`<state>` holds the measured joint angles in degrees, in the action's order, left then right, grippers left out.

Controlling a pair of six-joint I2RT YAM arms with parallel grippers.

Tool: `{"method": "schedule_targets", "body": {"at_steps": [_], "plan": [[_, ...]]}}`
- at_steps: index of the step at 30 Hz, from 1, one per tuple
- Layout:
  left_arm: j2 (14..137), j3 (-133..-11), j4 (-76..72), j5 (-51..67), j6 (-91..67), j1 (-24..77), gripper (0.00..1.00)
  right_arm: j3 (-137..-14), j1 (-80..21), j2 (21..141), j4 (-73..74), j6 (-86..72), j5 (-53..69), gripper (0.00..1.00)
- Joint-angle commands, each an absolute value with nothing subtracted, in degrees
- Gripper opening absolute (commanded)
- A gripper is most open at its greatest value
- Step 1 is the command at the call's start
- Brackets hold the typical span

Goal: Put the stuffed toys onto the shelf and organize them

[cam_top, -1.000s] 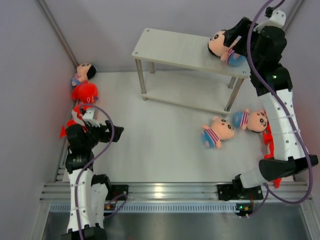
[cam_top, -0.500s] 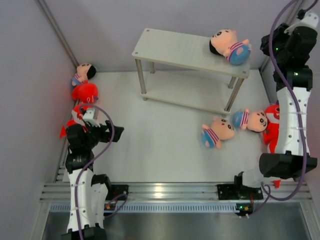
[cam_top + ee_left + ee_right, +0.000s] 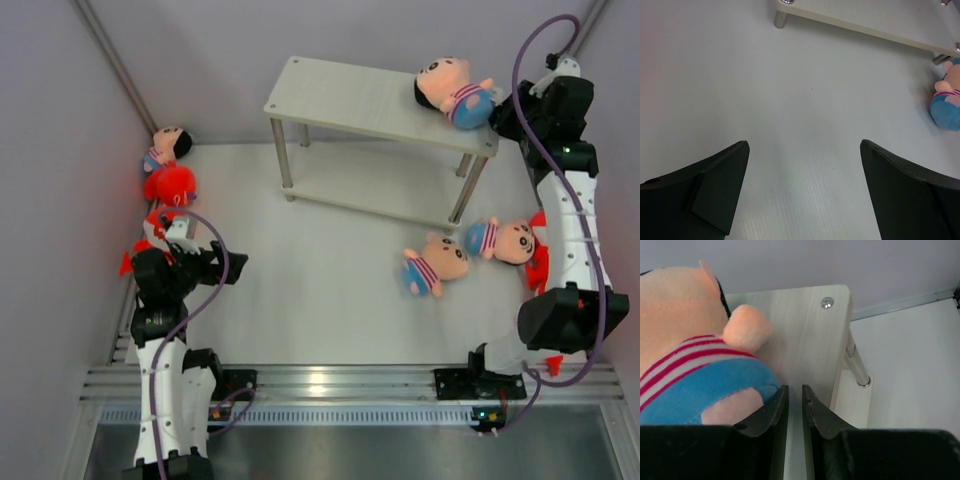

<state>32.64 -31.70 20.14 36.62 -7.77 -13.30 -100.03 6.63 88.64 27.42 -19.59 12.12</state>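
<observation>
A peach doll in a striped shirt [image 3: 455, 92] [image 3: 695, 355] lies on the right end of the shelf's [image 3: 360, 98] [image 3: 807, 335] top board. My right gripper [image 3: 507, 108] [image 3: 795, 387] hovers just right of it, jaws nearly together with nothing between them, one finger next to the doll's blue bottom. Two more dolls [image 3: 437, 265] [image 3: 503, 240] lie on the floor in front of the shelf. A red shark [image 3: 540, 262] is partly hidden behind my right arm. At the left wall sit a doll [image 3: 168, 147] and red sharks [image 3: 170, 185]. My left gripper [image 3: 228, 265] [image 3: 804, 150] stands open over bare floor.
Grey walls close in on the left, back and right. The shelf's silver legs [image 3: 283, 165] [image 3: 857, 367] stand on the white floor. In the left wrist view the shelf's lower board [image 3: 865, 15] and a floor doll [image 3: 946, 100] show ahead.
The right gripper let go of the doll on the top board, drew back to the right and closed its jaws. The left arm has not moved.
</observation>
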Motion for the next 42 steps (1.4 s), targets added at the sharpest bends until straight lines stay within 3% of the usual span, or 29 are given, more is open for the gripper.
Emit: {"method": "schedule_targets", "body": {"at_steps": [1,15,19,21,26,29,31,35,42], "plan": [[31.6,-31.6,17.2,37.9,-7.2,-13.0,0.99,-97.4,4.4,82.3,20.8,-19.6,14.3,0.17],[31.4,-31.6,17.2,38.1,-7.1,-13.1,0.98,-92.6,-4.5,78.3,21.5,-20.3,10.1,0.17],[31.3,-31.6,17.2,37.9,-7.1,-13.1,0.99,-94.1,-5.1,78.7,24.4,-21.2,4.0,0.18],[31.3,-31.6,17.2,37.9,-7.1,-13.1,0.99,-94.7,-5.1,77.7,24.8,-20.0,-2.3,0.23],[31.4,-31.6,17.2,38.1,-7.1,-12.9,0.99,-101.0,-5.1,74.9,24.1,-14.7,-9.8,0.44],[31.2,-31.6,17.2,38.2,-7.0,-12.9,0.99,-107.1,-4.8,76.7,25.4,-12.1,-4.6,0.61],[31.1,-31.6,17.2,38.1,-7.0,-12.9,0.99,-113.7,-4.9,80.5,26.7,-11.3,6.7,0.75],[31.0,-31.6,17.1,38.1,-7.0,-12.9,0.99,-127.5,-4.9,90.5,34.6,-11.6,14.8,0.82],[30.9,-31.6,17.2,37.8,-7.1,-12.8,0.99,-124.8,-4.7,95.6,35.1,-16.2,24.5,0.82]]}}
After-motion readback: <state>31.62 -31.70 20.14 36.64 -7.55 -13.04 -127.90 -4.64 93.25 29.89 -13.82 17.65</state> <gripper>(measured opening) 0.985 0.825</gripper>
